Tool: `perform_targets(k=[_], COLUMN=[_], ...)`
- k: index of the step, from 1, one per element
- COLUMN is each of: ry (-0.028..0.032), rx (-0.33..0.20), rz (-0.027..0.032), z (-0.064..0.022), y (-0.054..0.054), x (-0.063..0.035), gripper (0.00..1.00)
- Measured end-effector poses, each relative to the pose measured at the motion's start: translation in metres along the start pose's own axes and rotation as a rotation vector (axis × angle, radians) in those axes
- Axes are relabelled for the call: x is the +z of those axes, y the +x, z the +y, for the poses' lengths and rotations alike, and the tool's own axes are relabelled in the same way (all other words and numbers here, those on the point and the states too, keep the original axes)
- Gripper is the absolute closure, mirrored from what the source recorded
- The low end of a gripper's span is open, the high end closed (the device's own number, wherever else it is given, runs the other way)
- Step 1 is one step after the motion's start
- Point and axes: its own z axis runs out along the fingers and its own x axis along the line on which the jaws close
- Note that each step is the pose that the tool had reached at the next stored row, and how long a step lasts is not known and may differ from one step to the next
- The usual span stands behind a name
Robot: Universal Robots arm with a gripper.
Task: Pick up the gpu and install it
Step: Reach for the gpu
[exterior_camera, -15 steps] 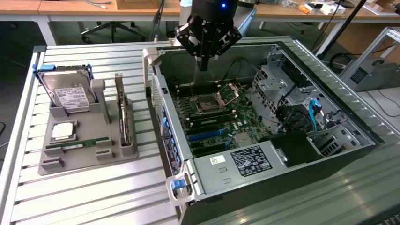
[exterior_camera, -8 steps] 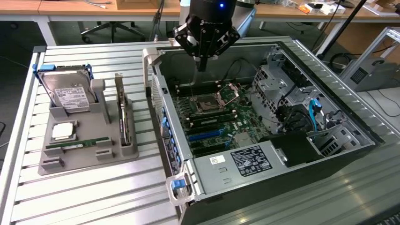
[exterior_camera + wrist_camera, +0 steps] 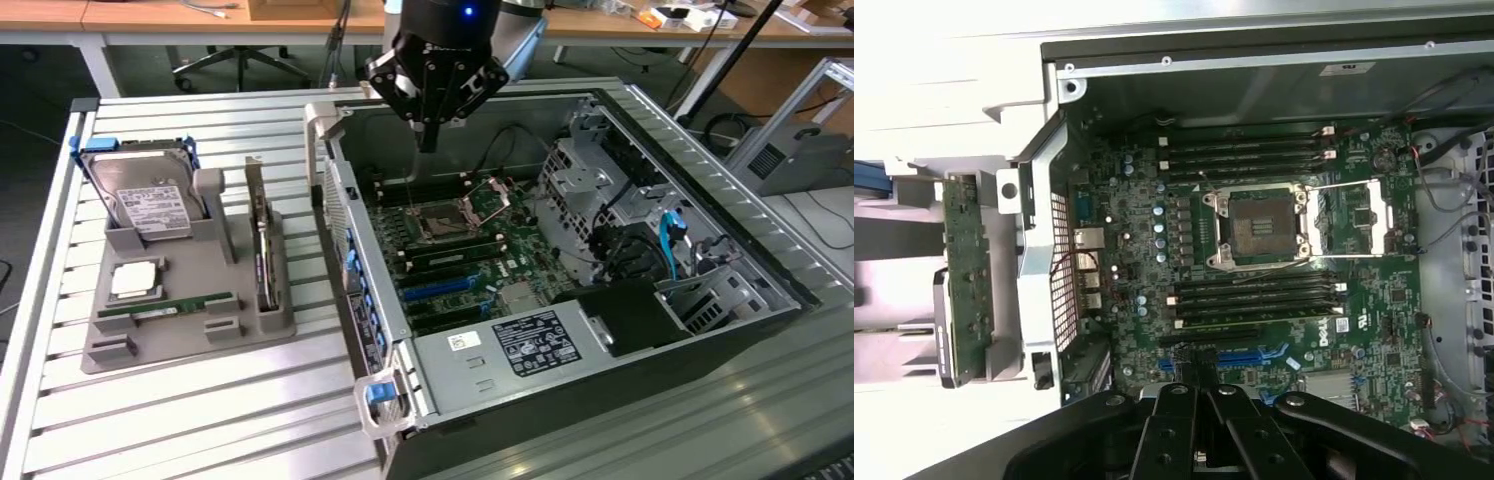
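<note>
1. Hard drive (image 3: 144, 205): boxy silver metal with a white label, propped in the gray moulded holder (image 3: 187, 340) on the ribbed table (image 3: 200, 420).
2. The gpu (image 3: 267, 250): a thin dark circuit card with a silvery edge, standing upright and edge-on in that holder's slot, just beside the case. It is not yet picked up, so the whole task remains.
3. The gripper (image 3: 427, 138): black, jaws pinched together on nothing, hanging over the open case, well apart from the gpu.
4. Computer case (image 3: 601, 430): sheet-metal shell with the green motherboard (image 3: 454, 250) exposed. Its blue expansion slot (image 3: 1249, 355) looks vacant.
</note>
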Motion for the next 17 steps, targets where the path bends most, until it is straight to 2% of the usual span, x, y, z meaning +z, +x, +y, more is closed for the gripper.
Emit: perform_targets(k=[17], ry=[0.0001], rx=[0.0], rz=[0.0], z=[-0.0006], y=[0.0076], x=[-0.0002], gripper=[0.89])
